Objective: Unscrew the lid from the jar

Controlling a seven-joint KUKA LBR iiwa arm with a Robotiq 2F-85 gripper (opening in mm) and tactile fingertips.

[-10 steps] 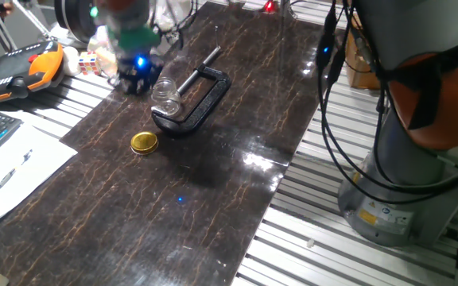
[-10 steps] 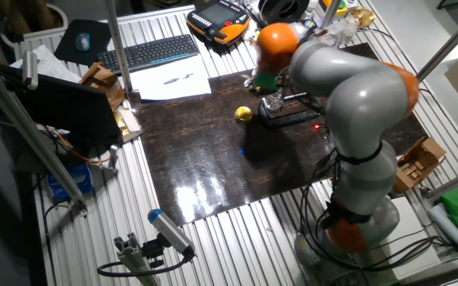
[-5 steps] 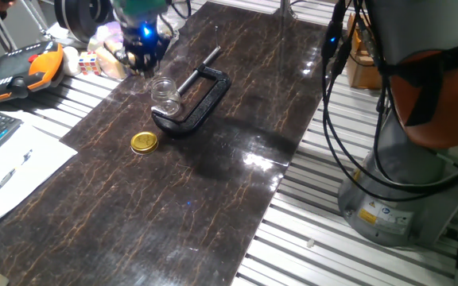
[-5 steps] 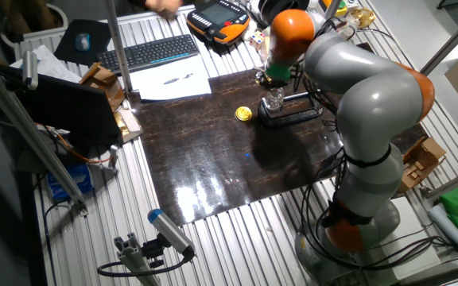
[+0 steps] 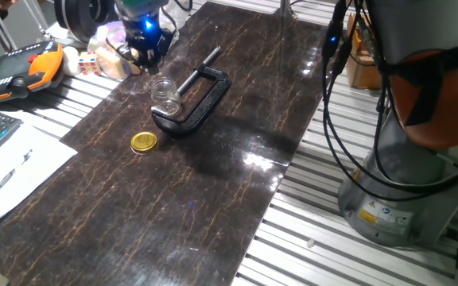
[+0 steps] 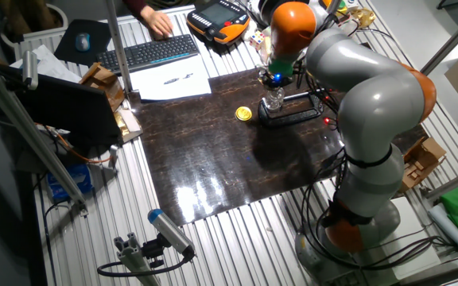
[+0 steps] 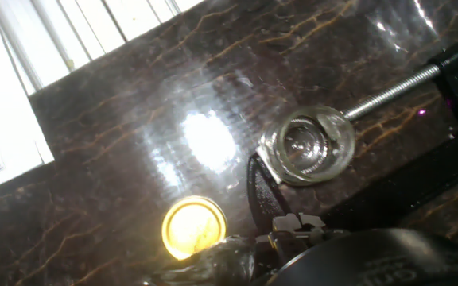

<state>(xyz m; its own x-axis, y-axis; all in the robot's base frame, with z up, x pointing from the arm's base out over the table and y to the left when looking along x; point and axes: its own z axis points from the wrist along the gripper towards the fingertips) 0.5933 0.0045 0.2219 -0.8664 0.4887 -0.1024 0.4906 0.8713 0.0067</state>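
The gold-yellow lid lies flat on the dark table, apart from the jar; it also shows in the other fixed view and the hand view. The clear glass jar stands upright and open-topped, held in the black C-clamp. It shows in the other fixed view and from above in the hand view. My gripper hangs above and behind the jar, empty, and its fingers are shut. It also shows in the other fixed view.
An orange teach pendant and small items lie at the table's back left. White paper and a keyboard, with a person's hand on it, lie on the left. The robot base and cables stand on the right.
My gripper has risen from low beside the jar to above and behind it. The jar, lid and clamp have not moved. A person's hand has reached the keyboard.
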